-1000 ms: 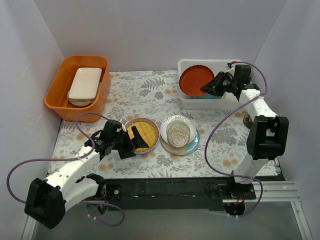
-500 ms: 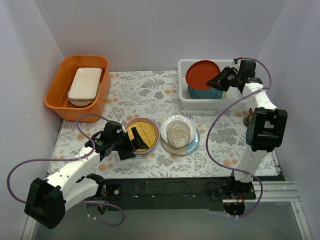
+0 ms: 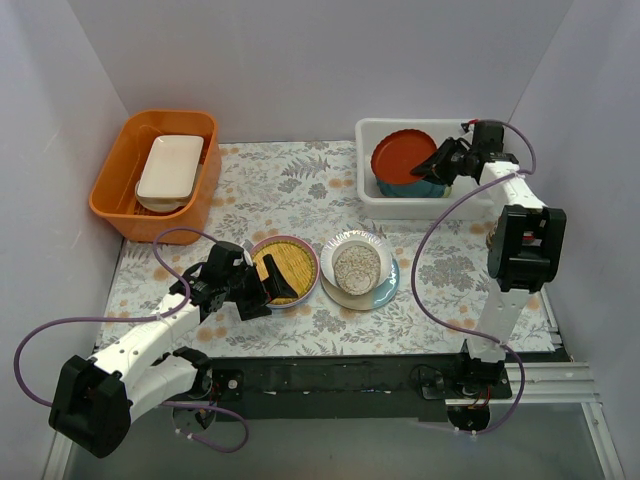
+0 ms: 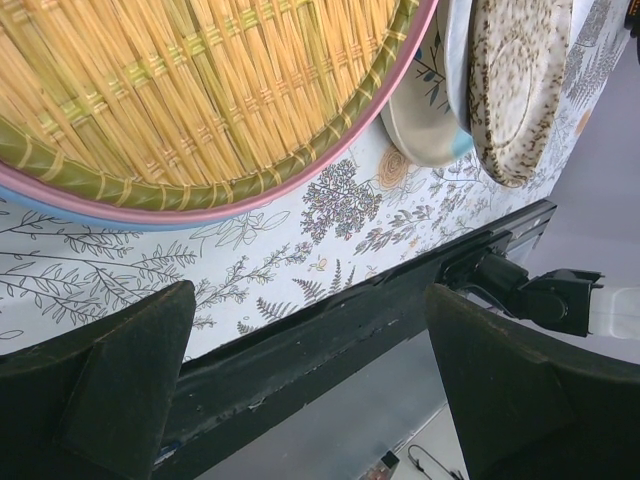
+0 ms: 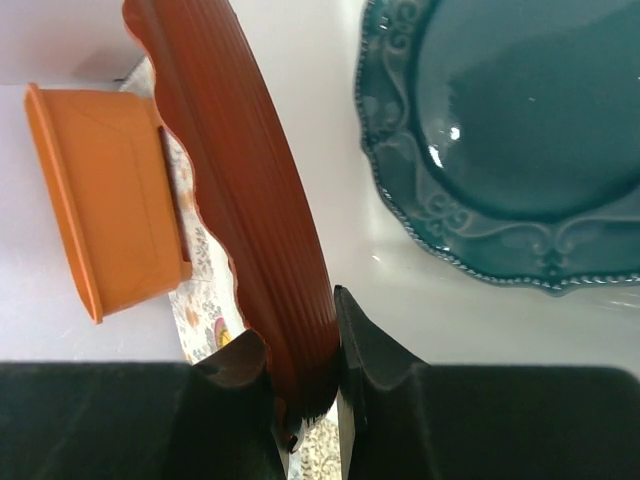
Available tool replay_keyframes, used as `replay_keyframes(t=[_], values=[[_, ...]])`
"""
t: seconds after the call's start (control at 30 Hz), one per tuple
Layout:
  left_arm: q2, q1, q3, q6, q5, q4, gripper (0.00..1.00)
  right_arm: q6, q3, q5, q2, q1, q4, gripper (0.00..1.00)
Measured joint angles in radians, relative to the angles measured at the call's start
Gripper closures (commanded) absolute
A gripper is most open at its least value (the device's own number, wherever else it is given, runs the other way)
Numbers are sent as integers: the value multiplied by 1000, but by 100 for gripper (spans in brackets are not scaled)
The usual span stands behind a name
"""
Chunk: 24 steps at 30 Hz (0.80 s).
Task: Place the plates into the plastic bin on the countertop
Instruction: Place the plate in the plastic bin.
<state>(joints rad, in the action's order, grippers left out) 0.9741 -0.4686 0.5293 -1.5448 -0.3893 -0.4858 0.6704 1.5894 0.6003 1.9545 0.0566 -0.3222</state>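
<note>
Red-brown fluted plate (image 3: 398, 158) has dropped lower inside white plastic bin (image 3: 400, 209), right tool (image 3: 428, 168) clamping it; left tool (image 4: 310, 320) wide.

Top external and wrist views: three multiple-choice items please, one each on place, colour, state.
1. Where does the teal plate lie? A in the orange tub; B in the plastic bin; C on the countertop.
2. What colour is the plate in the right gripper? A red-brown; B white; C pink.
3. How is the left gripper? A shut on a plate; B open; C out of view.
Answers: 1 B, seen on the bin's floor. 2 A, red-brown plate between its fingers. 3 B, fingers apart, nothing between.
</note>
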Motion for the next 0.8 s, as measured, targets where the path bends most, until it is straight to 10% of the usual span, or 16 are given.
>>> replay_keyframes(t=[0.8], values=[[-14,0,30,-7,-5,-41,2,-74,82,-44,135,5,-98,86]])
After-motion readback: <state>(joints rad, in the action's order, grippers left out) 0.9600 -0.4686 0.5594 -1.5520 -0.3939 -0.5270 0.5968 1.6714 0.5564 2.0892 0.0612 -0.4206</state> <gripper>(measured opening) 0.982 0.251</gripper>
